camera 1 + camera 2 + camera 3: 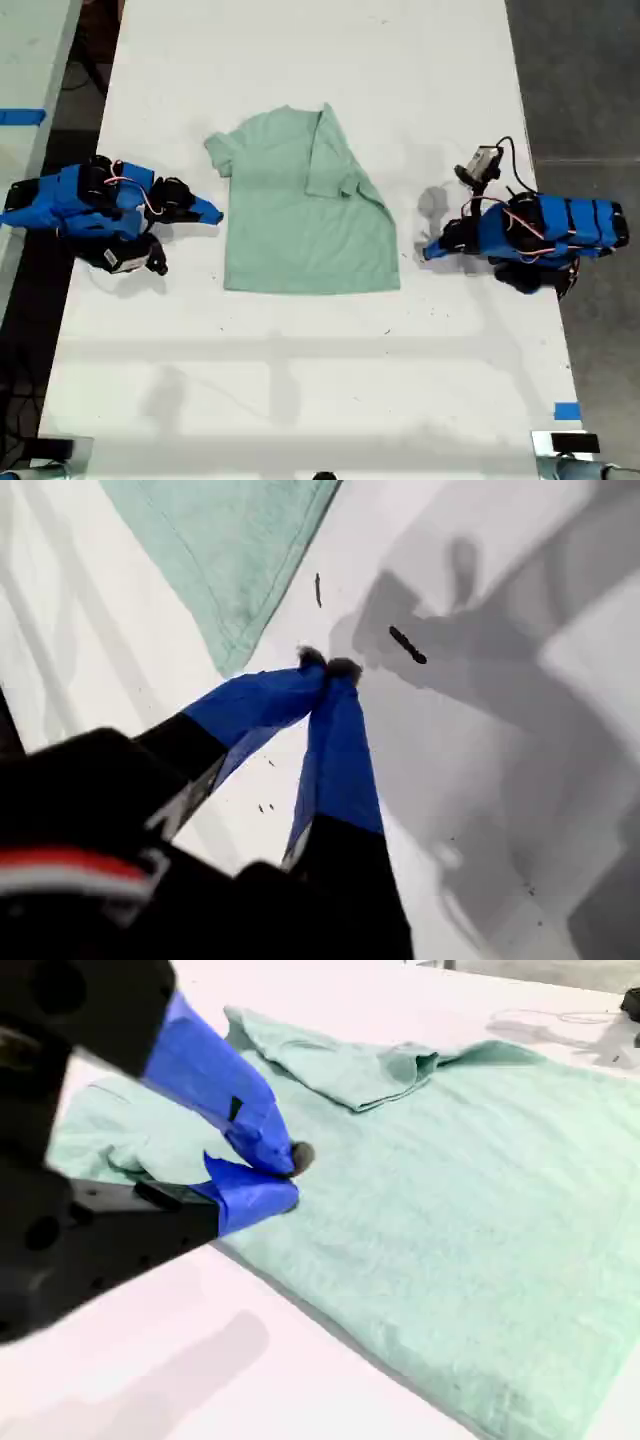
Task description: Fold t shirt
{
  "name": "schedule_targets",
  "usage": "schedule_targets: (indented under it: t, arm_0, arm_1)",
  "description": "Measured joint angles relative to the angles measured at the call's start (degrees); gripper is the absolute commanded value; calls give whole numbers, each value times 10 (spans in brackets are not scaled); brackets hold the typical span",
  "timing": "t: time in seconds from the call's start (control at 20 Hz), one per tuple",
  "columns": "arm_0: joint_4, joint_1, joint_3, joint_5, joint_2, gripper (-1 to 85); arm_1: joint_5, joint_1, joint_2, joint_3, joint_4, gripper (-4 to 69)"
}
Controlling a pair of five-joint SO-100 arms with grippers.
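A pale mint-green t shirt (300, 215) is lying flat in the middle of a long white table (300, 400). One sleeve side is lying folded inward over the body, at the exterior view's right; the other sleeve is spreading open. My first gripper (328, 665) is hovering over bare table just beside the shirt's bottom corner, at the exterior view's right, fingertips pressed together, pinching nothing. My second gripper (285, 1172) is sitting at the shirt's opposite long edge, near the open sleeve, its blue tips nearly meeting; I judge it is empty, poised to take that edge. No brand, label or writing is showing anywhere.
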Motion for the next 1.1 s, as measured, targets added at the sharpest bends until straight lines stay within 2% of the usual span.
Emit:
schedule_targets:
  t: [0.55, 0.6, 0.7, 0.75, 0.8, 0.95, 1.1]
  arm_0:
    - [37, 18, -56, 0, -12, -1]
    - [38, 3, -89, 20, -38, 5]
    - [38, -44, -189, 76, -187, 149]
    - [38, -56, -244, 105, -279, 258]
    - [38, -83, -298, 137, -374, 297]
    - [39, -161, -422, 236, -587, 274]
    - [39, -223, -457, 301, -621, 160]
  arm_1:
    - [0, 7, 0, 0, 0, 1]
    - [0, 7, 0, 0, 0, 1]
    - [0, 11, 0, 0, 0, 1]
    - [0, 11, 0, 0, 0, 1]
    - [0, 12, 0, 0, 0, 1]
    - [0, 12, 0, 0, 0, 1]
    - [-6, 12, 0, 0, 0, 1]
